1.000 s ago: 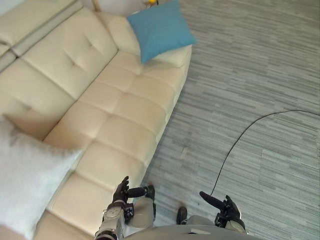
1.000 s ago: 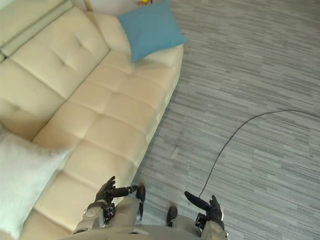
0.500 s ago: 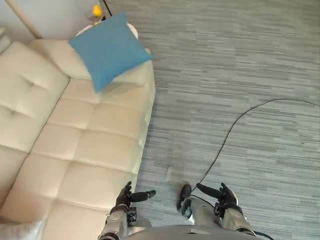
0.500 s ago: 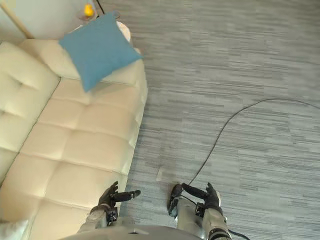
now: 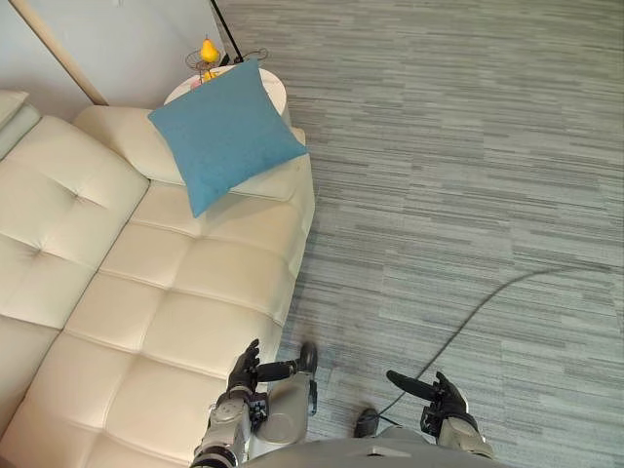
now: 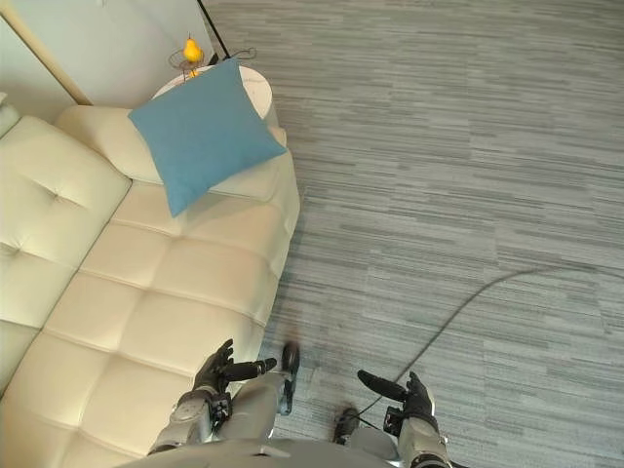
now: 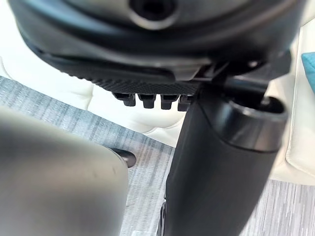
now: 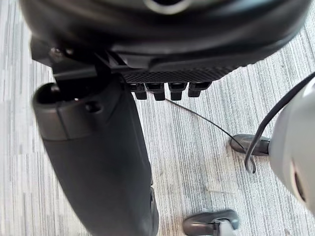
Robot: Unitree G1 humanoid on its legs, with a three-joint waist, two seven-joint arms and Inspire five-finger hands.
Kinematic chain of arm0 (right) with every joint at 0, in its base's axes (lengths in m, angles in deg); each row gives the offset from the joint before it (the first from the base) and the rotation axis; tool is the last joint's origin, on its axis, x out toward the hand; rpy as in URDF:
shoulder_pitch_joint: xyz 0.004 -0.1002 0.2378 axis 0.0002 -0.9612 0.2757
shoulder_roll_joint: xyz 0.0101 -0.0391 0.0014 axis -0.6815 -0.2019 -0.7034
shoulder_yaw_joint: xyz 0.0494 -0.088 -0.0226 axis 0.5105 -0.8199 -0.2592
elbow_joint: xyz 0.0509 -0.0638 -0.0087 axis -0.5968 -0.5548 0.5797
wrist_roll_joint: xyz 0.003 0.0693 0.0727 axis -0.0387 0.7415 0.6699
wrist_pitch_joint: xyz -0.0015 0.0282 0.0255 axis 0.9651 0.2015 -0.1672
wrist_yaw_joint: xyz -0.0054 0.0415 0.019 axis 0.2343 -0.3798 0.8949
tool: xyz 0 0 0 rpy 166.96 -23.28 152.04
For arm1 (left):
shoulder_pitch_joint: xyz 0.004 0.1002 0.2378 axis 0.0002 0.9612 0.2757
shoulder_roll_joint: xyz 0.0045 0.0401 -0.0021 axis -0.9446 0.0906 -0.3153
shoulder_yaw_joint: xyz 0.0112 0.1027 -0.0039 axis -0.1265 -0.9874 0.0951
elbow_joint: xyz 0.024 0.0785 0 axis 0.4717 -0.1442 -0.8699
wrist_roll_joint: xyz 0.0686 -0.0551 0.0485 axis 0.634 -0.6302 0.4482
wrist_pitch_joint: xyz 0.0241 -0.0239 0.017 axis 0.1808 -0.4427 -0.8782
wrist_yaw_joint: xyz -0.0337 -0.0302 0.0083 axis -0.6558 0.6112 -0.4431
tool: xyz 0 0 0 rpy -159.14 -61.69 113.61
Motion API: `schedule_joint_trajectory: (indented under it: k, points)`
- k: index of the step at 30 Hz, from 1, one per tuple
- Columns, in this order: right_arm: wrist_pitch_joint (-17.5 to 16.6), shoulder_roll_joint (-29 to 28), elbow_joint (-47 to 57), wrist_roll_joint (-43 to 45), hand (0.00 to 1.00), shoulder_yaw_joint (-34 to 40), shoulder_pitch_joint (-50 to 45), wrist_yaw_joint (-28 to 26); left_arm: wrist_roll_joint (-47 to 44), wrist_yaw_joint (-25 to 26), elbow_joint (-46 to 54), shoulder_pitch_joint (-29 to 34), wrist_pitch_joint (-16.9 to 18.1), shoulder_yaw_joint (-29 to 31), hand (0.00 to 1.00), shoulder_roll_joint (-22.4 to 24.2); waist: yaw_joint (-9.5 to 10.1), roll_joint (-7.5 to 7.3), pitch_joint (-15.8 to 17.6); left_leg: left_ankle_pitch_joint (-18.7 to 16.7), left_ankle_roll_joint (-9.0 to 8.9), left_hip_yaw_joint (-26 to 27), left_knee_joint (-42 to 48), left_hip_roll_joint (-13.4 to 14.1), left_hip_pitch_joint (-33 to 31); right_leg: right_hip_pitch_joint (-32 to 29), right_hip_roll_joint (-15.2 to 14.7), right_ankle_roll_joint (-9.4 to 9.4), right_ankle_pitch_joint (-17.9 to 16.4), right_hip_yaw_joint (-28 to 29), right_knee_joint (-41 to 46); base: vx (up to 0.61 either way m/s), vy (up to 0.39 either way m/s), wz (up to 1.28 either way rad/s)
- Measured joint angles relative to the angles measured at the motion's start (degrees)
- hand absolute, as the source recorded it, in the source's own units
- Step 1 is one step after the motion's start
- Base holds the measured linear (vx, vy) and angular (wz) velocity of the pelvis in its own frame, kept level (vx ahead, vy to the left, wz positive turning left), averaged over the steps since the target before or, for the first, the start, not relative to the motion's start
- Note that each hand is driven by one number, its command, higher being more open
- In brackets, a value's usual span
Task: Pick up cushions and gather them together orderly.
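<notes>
A blue square cushion (image 5: 227, 133) leans against the far arm of a cream leather sofa (image 5: 146, 302), tilted on one corner. My left hand (image 5: 244, 372) hangs low at the sofa's front edge, fingers relaxed and thumb out, holding nothing. My right hand (image 5: 439, 398) hovers over the grey floor at the lower right, also open and empty. Both hands are far from the blue cushion. In the left wrist view the cream sofa (image 7: 103, 103) and a sliver of the blue cushion (image 7: 309, 66) show past the fingers.
A small round white side table (image 5: 234, 82) with a yellow pear-shaped ornament (image 5: 208, 50) stands behind the sofa's arm. A wall (image 5: 117, 39) runs behind it. Grey striped carpet (image 5: 458, 166) spreads to the right.
The camera has swung right along the sofa, so the white cushion at the left has left the picture and the blue cushion sits nearer the centre. Both hands stay open and empty.
</notes>
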Motion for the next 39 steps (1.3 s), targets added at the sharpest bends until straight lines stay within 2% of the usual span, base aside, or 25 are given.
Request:
schedule_joint_trajectory:
  k: [2, 4, 5, 7, 8, 9, 10, 11, 12, 13, 15, 17, 19, 20, 21, 22, 24, 26, 27, 28, 30, 33, 36, 37, 39]
  points:
    - [0.0, -0.4, 0.1, 0.0, 1.0, -0.1, -0.9, 0.3, -0.1, 0.1, 0.2, 0.1, 0.2, 0.3, 1.0, 0.3, 1.26, 0.31, -0.2, 4.2, -0.89, 0.0, -10.4, -0.5, -0.5, 2.4, -0.5, 2.2, -2.8, 1.0, 0.0, 0.48, 0.163, -0.2]
    - [0.1, -0.8, 0.1, -0.1, 1.0, -0.2, -1.6, 0.3, -0.1, 0.1, 0.3, 0.0, 0.4, 0.4, 1.0, 0.4, 1.83, 0.37, -0.4, 9.0, -0.01, 0.7, -9.3, -0.9, -0.1, 5.0, -1.2, 4.16, -4.8, 1.8, 0.1, 0.54, 0.161, -0.21]
    - [0.3, -1.3, 0.1, -0.2, 1.0, -0.8, -2.0, 0.2, -0.1, 0.0, 0.3, 0.5, 0.4, 0.4, 1.0, 0.1, 1.84, -1.79, -1.7, 12.7, 3.08, 1.5, -8.0, -3.3, 0.6, 6.7, -3.8, 6.24, -6.4, 2.7, 0.4, 0.47, 0.116, -0.2]
    - [0.3, -1.9, 0.4, -1.4, 1.0, -0.9, -2.0, 0.0, 0.0, 0.0, 0.0, 0.3, 0.1, 0.2, 1.0, -1.1, 1.75, -4.27, -2.5, 9.5, 5.59, 2.5, -4.6, -6.5, 2.1, 5.7, -8.2, 7.79, -7.9, 5.6, 8.0, 0.63, 0.171, -0.13]
    - [0.3, -1.9, 0.4, -1.7, 1.0, -0.7, -2.5, -0.1, -0.1, 0.0, -0.2, 0.4, 0.0, 0.0, 1.0, -1.1, 1.68, -4.36, -2.6, 7.3, 6.23, 2.6, -3.2, -7.1, 4.1, 4.3, -9.7, 7.94, -7.9, 7.5, 15.8, 0.68, 0.231, 0.02]
    - [0.3, -1.9, 0.5, -2.2, 1.0, -0.6, -2.9, -0.4, -0.1, 0.0, -0.3, 0.6, 0.0, -0.2, 1.0, -1.2, 1.61, -4.45, -2.7, 5.5, 6.67, 2.6, -2.6, -7.8, 6.1, 2.0, -11.2, 9.6, -7.1, 8.7, 24.4, 0.68, 0.26, 0.08]
    - [0.3, -2.0, 0.7, -2.5, 1.0, -0.7, -3.1, -0.9, -0.1, 0.0, -0.3, 0.8, -0.2, -0.7, 1.0, -1.4, 1.42, -4.57, -2.6, 3.4, 7.46, 2.2, -2.6, -8.5, 9.2, -2.1, -13.5, 13.75, -4.7, 10.2, 37.7, 0.53, 0.165, 0.16]
    - [0.3, -2.0, 0.7, -2.5, 1.0, -0.7, -3.1, -1.1, -0.1, -0.1, -0.4, 0.9, -0.4, -0.9, 1.0, -1.6, 0.98, -4.57, -2.5, 2.1, 7.83, 1.4, -2.7, -9.0, 11.4, -4.6, -14.6, 13.91, -4.5, 10.5, 45.2, 0.51, 0.135, 0.25]
    - [0.4, -1.6, 1.5, -2.6, 1.0, -0.8, -3.0, -1.6, -0.2, 0.0, -0.9, 1.2, -0.5, -1.2, 1.0, -1.6, 0.36, -4.42, -2.3, 0.4, 8.23, 0.4, -3.6, -9.2, 15.5, -8.3, -16.3, 11.33, -6.0, 9.6, 54.1, 0.46, 0.073, 0.3]
    - [0.0, -1.4, 2.3, -2.8, 1.0, -0.9, -3.0, -1.6, -0.4, 0.1, -0.9, 1.6, -0.5, -1.5, 1.0, -1.6, -0.13, -4.15, -2.1, -0.4, 8.4, -0.5, -4.7, -9.1, 18.5, -10.4, -16.9, 9.65, -7.0, 8.2, 56.3, 0.42, 0.027, 0.32]
    - [-0.9, -0.6, 2.9, -3.6, 1.0, -2.0, -2.5, -1.6, -0.5, 0.1, -1.3, 1.9, -0.5, -2.3, 1.0, -1.6, -1.1, -2.98, -1.5, -0.7, 8.3, -2.0, -8.1, -7.1, 24.8, -14.4, -15.8, 6.04, -9.5, 5.3, 48.8, 0.44, -0.043, 0.36]
    - [-0.9, -0.6, 2.8, -3.6, 1.0, -2.0, -1.3, -1.7, -0.5, 0.1, -1.3, 2.0, -0.5, -2.3, 1.0, -1.6, -1.73, -2.45, -1.1, -0.8, 8.19, -3.6, -8.2, -4.9, 26.2, -17.7, -12.6, 6.43, -9.2, 6.6, 37.1, 0.38, -0.158, 0.44]
    - [-0.8, -0.5, 2.3, -3.6, 1.0, -2.5, -0.8, -1.8, -0.4, 0.1, -1.3, 2.1, -0.5, -2.3, 1.0, -1.6, -2.02, -2.42, -0.9, -2.1, 6.75, -5.7, -8.1, -2.7, 26.9, -20.1, -8.4, 8.23, -5.2, 12.3, 22.4, 0.39, -0.265, 0.6]
    - [-0.7, -0.4, 1.9, -3.6, 1.0, -3.0, -1.3, -1.8, -0.5, 0.0, -1.4, 2.2, -0.5, -2.3, 1.0, -2.3, -2.27, -3.56, -1.1, -4.3, 4.79, -7.7, -7.7, -2.7, 27.7, -19.8, -6.9, 10.01, 4.8, 16.9, 14.1, 0.42, -0.349, 0.76]
    - [-0.5, -0.1, 1.5, -3.4, 1.0, -2.8, -1.7, -2.0, -0.4, 0.1, -2.2, 1.9, -0.5, -2.2, 1.0, -2.1, -2.63, -3.04, -1.1, -5.8, 3.98, -9.5, -6.9, -1.8, 27.9, -19.0, -5.8, 6.09, 7.4, 17.2, 14.6, 0.49, -0.407, 0.62]
    - [-0.4, 1.0, 1.0, -3.6, 1.0, -2.6, -0.9, -1.9, -0.4, 0.3, -2.4, 1.8, -0.4, -2.0, 1.0, -1.0, -2.07, -1.45, -1.4, -6.0, 3.99, -11.2, -5.2, -0.5, 27.3, -19.5, -4.8, 5.52, 5.4, 17.0, 16.4, 0.39, -0.335, 0.27]
    - [-0.5, 1.5, 0.9, -4.0, 1.0, -2.2, -1.2, -1.9, 0.0, 0.3, -2.5, 2.1, -0.4, -2.0, 1.0, -0.2, -2.63, -0.06, -1.6, -5.8, 3.22, -13.5, -0.1, 0.6, 25.5, -18.2, -4.1, 3.86, 2.3, 14.6, 18.1, 0.32, -0.274, 0.28]
    - [-0.2, 0.8, 1.1, -3.7, 1.0, -1.3, -1.7, -1.8, 0.2, 0.0, -2.2, 2.1, -0.4, -1.6, 1.0, 0.2, -2.93, 0.2, -1.6, -4.0, -0.95, -14.5, 9.5, 1.0, 21.8, -14.8, -3.9, 2.89, 0.1, 11.6, 16.9, 0.32, -0.287, 0.59]
    - [-0.2, 0.8, 1.2, -3.7, 1.0, -1.4, -1.8, -1.8, 0.2, 0.0, -2.2, 2.1, -0.4, -1.6, 1.0, 0.2, -2.97, 0.22, -1.6, -3.8, -1.43, -14.5, 11.2, 1.1, 21.1, -14.3, -3.8, 2.7, -0.2, 11.2, 16.6, 0.4, -0.376, 1.17]
    - [0.1, 0.8, 1.5, -3.4, 1.0, -1.9, -2.5, -1.7, 0.1, -0.1, -1.7, 1.7, -0.4, 0.2, 1.0, 0.1, -2.93, 0.19, -0.9, -2.5, -4.22, -11.2, 28.4, 3.1, 12.6, -7.5, -3.0, 1.45, -1.3, 6.2, 12.8, 0.26, -0.241, 1.04]
    - [0.2, 0.8, 1.5, -3.3, 1.0, -1.9, -3.3, -1.6, 0.0, 0.1, -0.8, 1.7, -0.3, 0.4, 1.0, 0.2, -2.44, -0.06, -0.8, -4.7, -3.55, -8.4, 30.9, 3.7, 9.9, -4.5, -2.8, 1.18, -1.5, 4.2, 11.0, 0.2, -0.186, 0.81]
    - [0.1, 0.7, 1.8, -3.3, 1.0, -1.8, -2.9, -1.5, 0.0, -0.2, 0.3, 1.8, -0.1, -0.5, 1.0, -0.1, -1.59, -0.33, -0.9, -6.5, -2.01, -1.4, 19.5, 2.8, 6.8, 0.3, -3.0, 1.43, -1.5, 1.1, 6.3, 0.21, -0.057, 0.47]
    - [-0.1, 0.5, 2.0, -3.2, 1.0, -1.4, -3.7, -1.1, 0.0, -0.2, -0.1, 1.6, -0.1, -2.0, 1.0, -0.6, -1.91, -0.21, -1.1, 2.5, 0.2, 5.3, 1.1, 2.5, 6.4, 3.0, -3.6, 3.22, -2.0, -3.1, 3.6, 0.28, 0.06, 0.7]
    - [0.0, 0.5, 1.6, -2.8, 1.0, -0.9, -4.5, -0.8, 0.0, -0.2, -0.3, 1.4, -0.2, -2.2, 1.0, -0.7, -1.9, -0.1, -1.2, 9.1, 2.27, 7.9, -3.1, 2.3, 6.5, 4.3, -3.9, 5.02, -3.2, -5.4, 3.6, 0.21, 0.084, 0.89]
    - [0.2, -1.0, 1.0, -2.3, 1.0, -0.4, -4.4, -0.7, 0.0, 0.0, -0.2, 1.4, 0.1, -2.3, 1.0, -1.9, -1.41, -3.04, -2.1, 9.6, 2.76, 7.5, -6.2, -1.1, 7.9, 4.6, -6.5, 6.66, -4.2, -6.2, 3.6, 0.3, 0.102, 0.58]
